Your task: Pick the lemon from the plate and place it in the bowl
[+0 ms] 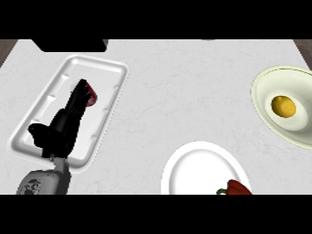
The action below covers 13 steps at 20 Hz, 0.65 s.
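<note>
Left hand (pixel 62 123) lies flat-fingered over my tray (pixel 107 68); lemon (pixel 284 105) already sits in bowl (pixel 266 87), so I judge just withdrawal remains.

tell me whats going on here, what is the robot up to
The robot's left hand is stretched out over a white tray at the left of the counter, fingers straight and pointing at a small red item lying in it. The lemon sits in the pale bowl at the right edge. A white plate at the bottom holds only a red pepper, partly cut off. The right hand is out of view.
</note>
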Tool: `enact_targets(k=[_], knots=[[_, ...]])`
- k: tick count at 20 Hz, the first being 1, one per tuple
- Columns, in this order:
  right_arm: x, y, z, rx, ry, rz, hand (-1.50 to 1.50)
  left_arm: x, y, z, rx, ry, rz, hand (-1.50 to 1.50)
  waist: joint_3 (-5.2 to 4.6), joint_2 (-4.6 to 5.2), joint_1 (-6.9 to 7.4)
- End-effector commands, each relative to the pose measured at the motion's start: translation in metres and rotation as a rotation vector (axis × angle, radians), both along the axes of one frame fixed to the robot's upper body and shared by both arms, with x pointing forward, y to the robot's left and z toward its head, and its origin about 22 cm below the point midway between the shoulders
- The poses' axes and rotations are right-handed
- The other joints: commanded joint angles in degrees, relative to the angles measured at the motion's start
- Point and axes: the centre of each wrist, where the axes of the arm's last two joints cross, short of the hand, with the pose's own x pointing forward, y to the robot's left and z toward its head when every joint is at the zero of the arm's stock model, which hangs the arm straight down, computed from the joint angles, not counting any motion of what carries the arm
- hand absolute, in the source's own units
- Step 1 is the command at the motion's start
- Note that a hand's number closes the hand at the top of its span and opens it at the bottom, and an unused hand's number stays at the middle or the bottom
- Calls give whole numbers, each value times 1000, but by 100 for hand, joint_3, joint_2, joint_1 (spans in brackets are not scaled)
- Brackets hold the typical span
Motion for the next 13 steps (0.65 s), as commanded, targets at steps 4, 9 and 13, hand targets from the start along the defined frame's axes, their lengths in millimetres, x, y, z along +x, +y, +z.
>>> enact_targets(k=[4, 9, 13], knots=[[-35, -35, -7, 104, 0, 97, -150, -18, 0, 2, 5, 6, -16, 0, 3, -2, 35], [-57, -55, -5, 104, -4, 133, -150, 7, -12, -2, 5, -14, 6, 0, 8, 21, 28], [-82, -74, 2, 79, 19, 115, -150, 6, -7, -8, 13, 3, -8, 0, 10, 23, 20]])
